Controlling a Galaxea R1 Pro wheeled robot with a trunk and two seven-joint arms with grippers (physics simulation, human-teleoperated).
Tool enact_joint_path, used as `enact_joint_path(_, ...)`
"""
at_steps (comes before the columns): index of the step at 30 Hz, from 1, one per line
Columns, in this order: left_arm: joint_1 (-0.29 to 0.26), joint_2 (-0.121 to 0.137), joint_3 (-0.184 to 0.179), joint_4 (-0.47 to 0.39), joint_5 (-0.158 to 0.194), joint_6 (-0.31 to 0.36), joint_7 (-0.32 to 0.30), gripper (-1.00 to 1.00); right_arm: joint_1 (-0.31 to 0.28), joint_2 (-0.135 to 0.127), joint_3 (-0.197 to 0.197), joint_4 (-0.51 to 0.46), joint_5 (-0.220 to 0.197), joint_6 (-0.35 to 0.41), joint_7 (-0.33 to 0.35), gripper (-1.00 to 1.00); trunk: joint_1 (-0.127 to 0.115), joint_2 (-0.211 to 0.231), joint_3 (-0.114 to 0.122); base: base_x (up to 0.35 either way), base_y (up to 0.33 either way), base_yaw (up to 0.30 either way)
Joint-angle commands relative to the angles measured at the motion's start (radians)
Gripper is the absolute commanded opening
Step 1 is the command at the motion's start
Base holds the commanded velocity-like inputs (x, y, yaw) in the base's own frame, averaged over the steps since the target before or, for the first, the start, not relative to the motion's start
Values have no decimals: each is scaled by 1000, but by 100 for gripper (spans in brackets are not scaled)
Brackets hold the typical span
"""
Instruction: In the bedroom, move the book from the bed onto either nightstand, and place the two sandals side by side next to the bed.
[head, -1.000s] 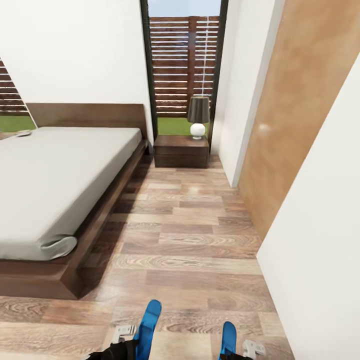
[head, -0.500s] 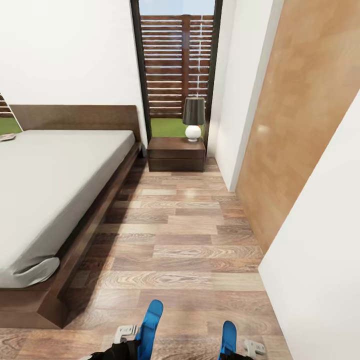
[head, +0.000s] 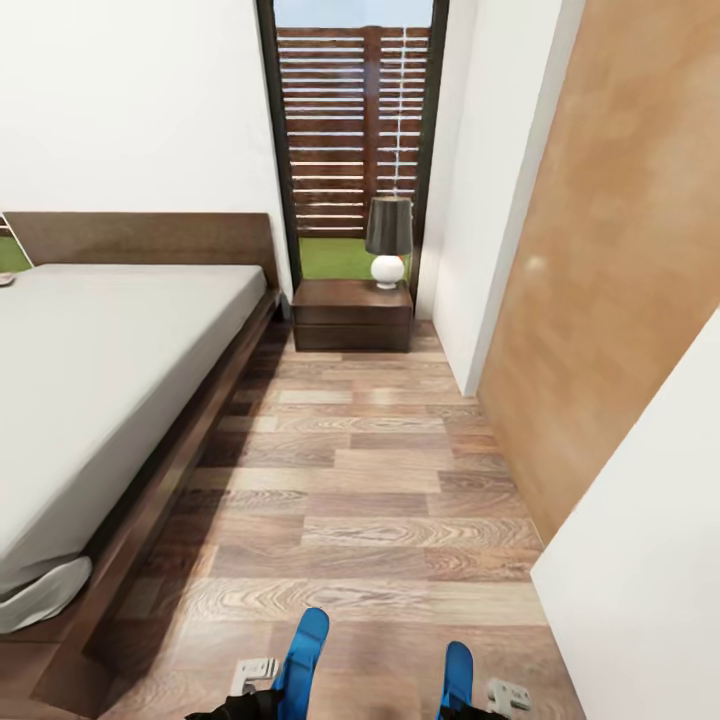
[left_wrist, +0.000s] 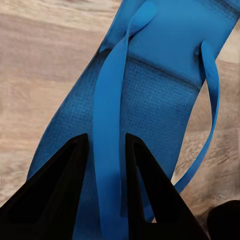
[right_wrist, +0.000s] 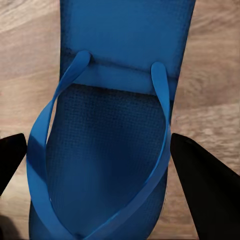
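Nightstand (head: 351, 314) nearer; each pincer still grips sandal (left_wrist: 145, 100).

White walls (head: 130, 110); wood-plank floor (head: 370, 500). Tall black-framed window (head: 355, 130) at 12 o'clock, slatted fence behind. Lamp (head: 389, 240) in front of it. Wooden panel (head: 620, 270) at 2 o'clock.

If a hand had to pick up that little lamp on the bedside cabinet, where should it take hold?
Probably at the round white base, coming in level from the open floor side, since the wall and window frame crowd the other sides. The dark shade above flares wide and looks flimsier. The lamp stands upright on the nightstand, so a sideways pinch low down should keep it steady.
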Motion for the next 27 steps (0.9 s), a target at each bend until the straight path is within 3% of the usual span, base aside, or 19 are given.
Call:
enact_joint_path(1, -1, 0, -1, 1, 4, -3, -4, -100, 0, 0, -8, -1, -5, 6, 6, -100, 0, 0, -1, 300, 0, 0)
enact_joint_path(27, -1, -10, 0, 2, 4, -4, -4, -100, 0, 0, -9, -1, -5, 6, 5, -100, 0, 0, -1, 301, 0, 0)
